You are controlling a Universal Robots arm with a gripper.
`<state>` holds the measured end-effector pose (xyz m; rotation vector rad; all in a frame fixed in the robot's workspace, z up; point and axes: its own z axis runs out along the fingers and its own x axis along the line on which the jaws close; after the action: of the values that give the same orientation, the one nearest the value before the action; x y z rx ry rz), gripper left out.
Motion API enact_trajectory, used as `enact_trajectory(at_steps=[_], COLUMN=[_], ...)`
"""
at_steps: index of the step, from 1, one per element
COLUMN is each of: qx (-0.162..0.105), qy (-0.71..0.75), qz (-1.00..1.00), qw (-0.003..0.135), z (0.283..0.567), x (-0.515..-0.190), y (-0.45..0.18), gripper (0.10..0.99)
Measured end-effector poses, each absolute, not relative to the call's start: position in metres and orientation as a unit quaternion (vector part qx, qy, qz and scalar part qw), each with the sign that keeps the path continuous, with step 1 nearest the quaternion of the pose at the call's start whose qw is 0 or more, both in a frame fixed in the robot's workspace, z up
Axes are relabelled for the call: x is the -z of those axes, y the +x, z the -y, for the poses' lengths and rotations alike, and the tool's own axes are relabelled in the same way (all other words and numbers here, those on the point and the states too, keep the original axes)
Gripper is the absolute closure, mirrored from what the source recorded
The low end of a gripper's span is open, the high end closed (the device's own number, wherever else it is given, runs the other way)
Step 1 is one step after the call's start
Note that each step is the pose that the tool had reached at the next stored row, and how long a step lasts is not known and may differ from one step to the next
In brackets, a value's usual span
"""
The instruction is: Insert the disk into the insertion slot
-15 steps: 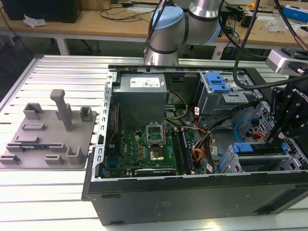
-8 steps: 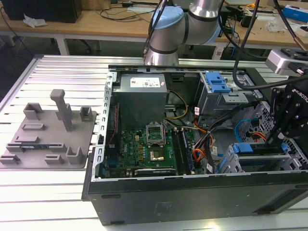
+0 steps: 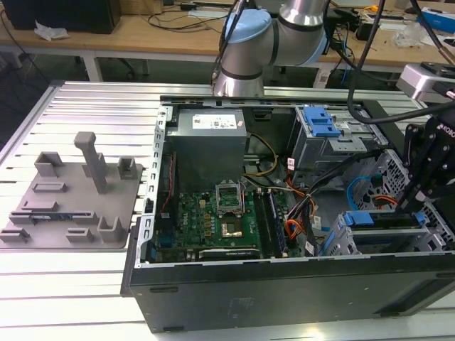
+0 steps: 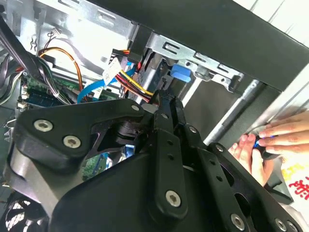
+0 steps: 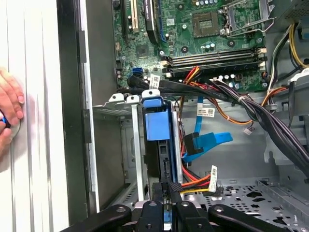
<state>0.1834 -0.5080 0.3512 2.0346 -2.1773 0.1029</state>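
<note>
Disk (image 5: 157,123) in slot (image 5: 118,110), end btwn pincer (image 5: 167,189) jaws

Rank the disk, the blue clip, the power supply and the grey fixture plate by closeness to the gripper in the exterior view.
1. The disk, beside the gripper.
2. The blue clip, on the taller cage.
3. The power supply, at the case's back left.
4. The grey fixture plate, the exterior view's far left.
</note>
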Motion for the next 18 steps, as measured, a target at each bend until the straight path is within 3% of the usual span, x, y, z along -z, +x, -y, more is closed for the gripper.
enact_trajectory(at_steps=[14,18], qx=[-0.035,-0.035], qy=[0.682,0.682], qz=[0.726,0.727], qw=[0.079,0.069], z=[0.5029,0.5028], x=[-0.3513,-0.3511], y=[0.1826,0.1815], gripper=[0.922,0.922])
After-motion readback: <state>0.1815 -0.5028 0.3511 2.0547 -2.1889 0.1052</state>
